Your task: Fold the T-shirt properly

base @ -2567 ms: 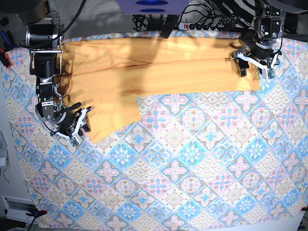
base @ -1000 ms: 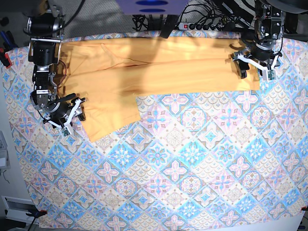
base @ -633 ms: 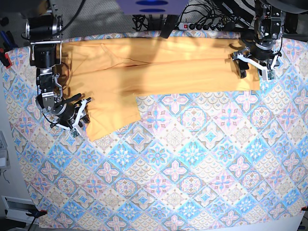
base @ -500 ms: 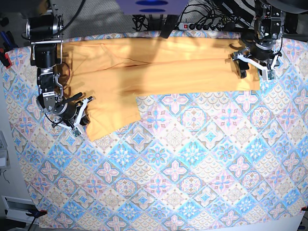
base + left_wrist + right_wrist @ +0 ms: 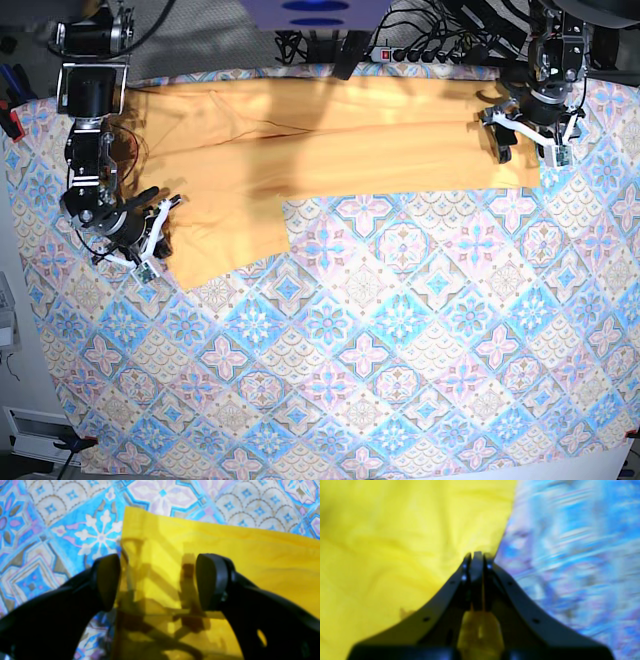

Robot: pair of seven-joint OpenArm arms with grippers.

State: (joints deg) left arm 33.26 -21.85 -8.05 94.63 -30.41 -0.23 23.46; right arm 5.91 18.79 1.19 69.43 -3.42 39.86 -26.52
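We are pinching the T-shirt edge with the right gripper, jaws closed; left gripper jaws are gaping, empty; we are keeping the lift gentle.

The T-shirt is being spread flat along the far edge of the tablecloth, with one sleeve reaching toward the near side at the base view's left. The right gripper is being positioned at that sleeve's left edge; the left gripper is being positioned over the shirt's right end, on the cloth.
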